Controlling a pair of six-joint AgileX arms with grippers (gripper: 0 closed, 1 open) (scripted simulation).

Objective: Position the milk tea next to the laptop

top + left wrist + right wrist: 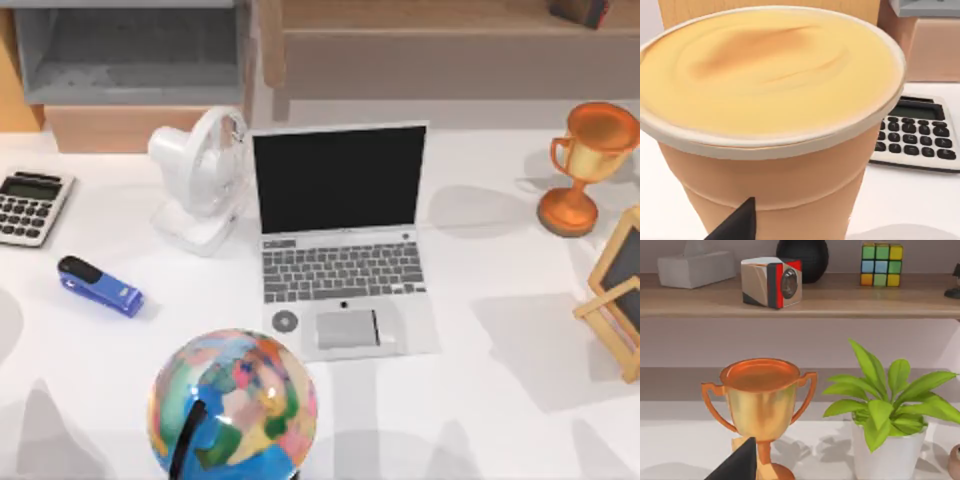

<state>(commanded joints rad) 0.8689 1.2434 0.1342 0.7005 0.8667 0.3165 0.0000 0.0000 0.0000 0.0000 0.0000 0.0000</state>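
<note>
- The milk tea [772,115] is standing upright close in front of the left wrist camera, with the calculator [917,132] just behind it on the white table [905,200].
- Its long axis is running straight up — creamy top facing the ceiling, tan wall tapering toward the base. Being round, it is pointing no particular way sideways.
- I'd judge it a light, thin-walled cup that is likely to dent if squeezed hard and to spill if tipped, so the mid-wall below the rim looks the best place to take hold.
- A dark fingertip of the left gripper [735,225] is showing low against the cup; whether it is open or clamped, I cannot tell.
- The laptop [340,240] is lying open at mid-table, screen facing the near edge.
- The right gripper [737,462] is hanging near the trophy [760,405] — its state I cannot tell either.
</note>
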